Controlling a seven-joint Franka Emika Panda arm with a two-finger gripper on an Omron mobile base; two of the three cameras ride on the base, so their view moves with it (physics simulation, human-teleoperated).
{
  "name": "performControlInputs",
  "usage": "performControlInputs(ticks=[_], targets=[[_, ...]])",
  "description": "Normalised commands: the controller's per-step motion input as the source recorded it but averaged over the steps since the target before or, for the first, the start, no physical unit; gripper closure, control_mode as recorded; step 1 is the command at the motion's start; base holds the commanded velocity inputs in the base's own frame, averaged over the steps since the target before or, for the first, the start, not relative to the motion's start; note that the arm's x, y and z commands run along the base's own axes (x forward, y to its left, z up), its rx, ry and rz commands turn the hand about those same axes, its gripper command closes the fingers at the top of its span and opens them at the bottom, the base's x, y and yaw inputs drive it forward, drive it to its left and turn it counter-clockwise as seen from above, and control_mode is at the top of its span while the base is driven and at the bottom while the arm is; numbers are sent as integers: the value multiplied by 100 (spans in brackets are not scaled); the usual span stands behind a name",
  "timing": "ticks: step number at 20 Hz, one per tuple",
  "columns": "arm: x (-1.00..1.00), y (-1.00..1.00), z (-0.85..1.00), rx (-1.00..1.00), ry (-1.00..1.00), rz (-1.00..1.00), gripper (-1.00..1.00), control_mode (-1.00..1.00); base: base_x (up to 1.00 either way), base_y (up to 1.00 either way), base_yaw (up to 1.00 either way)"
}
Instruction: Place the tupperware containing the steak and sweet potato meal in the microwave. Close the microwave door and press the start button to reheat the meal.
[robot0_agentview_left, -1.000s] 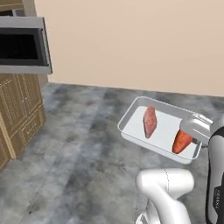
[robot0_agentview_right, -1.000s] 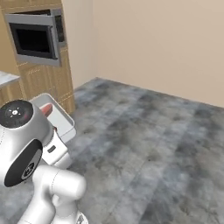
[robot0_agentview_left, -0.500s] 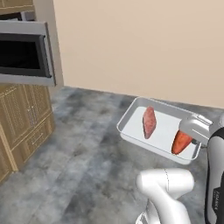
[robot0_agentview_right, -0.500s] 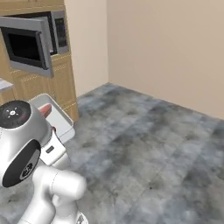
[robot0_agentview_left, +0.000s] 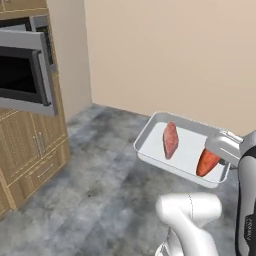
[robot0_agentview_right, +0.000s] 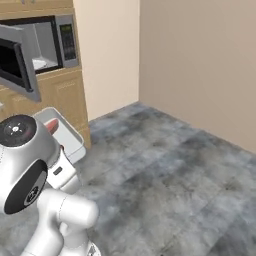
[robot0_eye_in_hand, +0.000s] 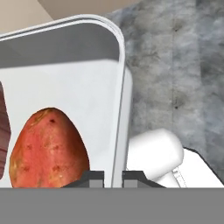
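Observation:
The tupperware (robot0_agentview_left: 186, 131) is a shallow whitish tray held level in the air above the floor. In it lie the reddish steak (robot0_agentview_left: 170, 140) and the orange sweet potato (robot0_agentview_left: 207, 162). My gripper (robot0_agentview_left: 221, 152) is shut on the tray's right rim, beside the sweet potato (robot0_eye_in_hand: 48, 148). In the hand view the rim (robot0_eye_in_hand: 117, 109) runs down between my fingertips (robot0_eye_in_hand: 93, 176). The microwave (robot0_agentview_right: 67, 42) sits in the wooden cabinet wall at the upper left. Its microwave door (robot0_agentview_left: 25, 75) stands swung open, and the white plate (robot0_agentview_right: 42, 62) shows inside the cavity.
Wooden cabinet fronts (robot0_agentview_left: 30, 155) stand below the microwave. A beige wall (robot0_agentview_left: 175, 55) runs behind, meeting another wall at a corner (robot0_agentview_right: 139, 50). Grey stone floor (robot0_agentview_right: 170, 170) stretches out in front. The tupperware (robot0_agentview_right: 70, 135) peeks from behind my own arm in the right base view.
The whole picture has shifted, so the base has moved: the microwave and cabinets have slid right and grown larger in both base views. The tray stays in my grip as before.

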Motion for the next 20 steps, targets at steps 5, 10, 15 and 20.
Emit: performControlInputs(ticks=[5,10,15,20], targets=[[0,0,0,0,0,0,100,100,100,-21,21],[0,0,0,0,0,0,100,100,100,-6,20],[0,0,0,0,0,0,100,100,85,0,34],[0,0,0,0,0,0,100,100,77,0,46]])
